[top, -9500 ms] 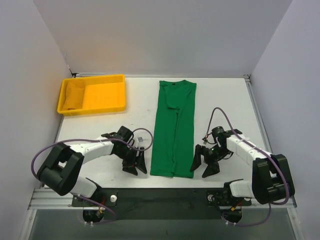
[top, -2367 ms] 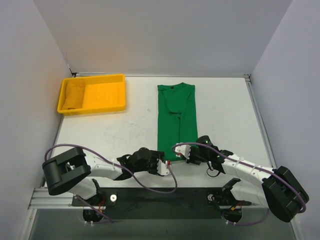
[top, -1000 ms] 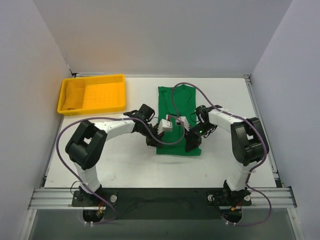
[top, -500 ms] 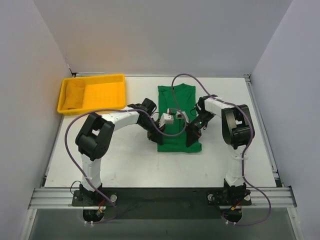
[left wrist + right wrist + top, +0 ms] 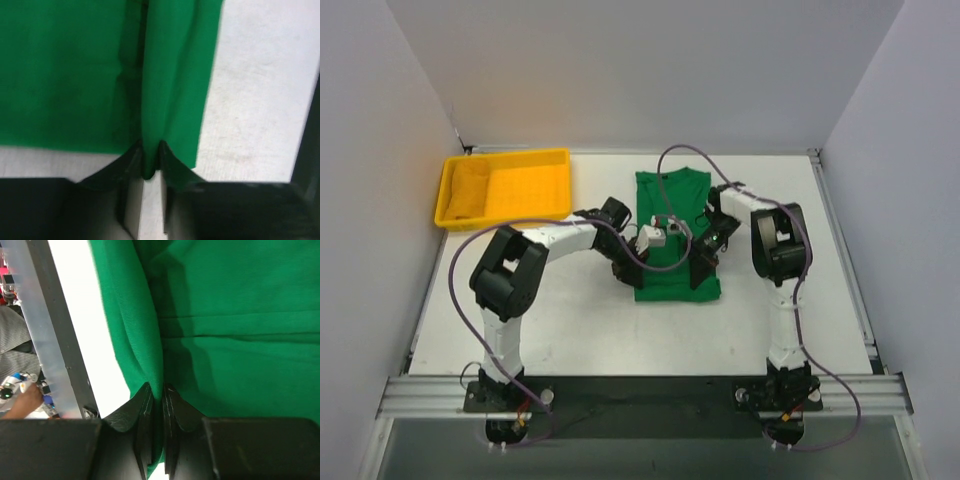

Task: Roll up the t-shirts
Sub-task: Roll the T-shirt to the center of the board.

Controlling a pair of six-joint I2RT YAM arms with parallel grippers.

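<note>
Green t-shirt point(image 5: 680, 200) lies folded over; left claw point(image 5: 151, 151) and right claw point(image 5: 158, 390) each pinch its doubled edge, apparently for rolling.

table point(image 5: 570, 320): bears all items; arm bases at its near edge, i.e. bottom of my top view.
t-shirt point(image 5: 675, 205): flat on table, approx. centre, slightly right; collar end at far side.
tray point(image 5: 505, 219): on table, far-left corner; left of t-shirt, well apart.
cloth bundle point(image 5: 468, 188): inside tray, at its left end.
L gripper point(image 5: 151, 155): at t-shirt's left edge, twd. near end; I see a cloth fold btw. its fingers.
R gripper point(image 5: 162, 392): at t-shirt's right edge, opp. L gripper; cloth fold btw. its fingers too.
</note>
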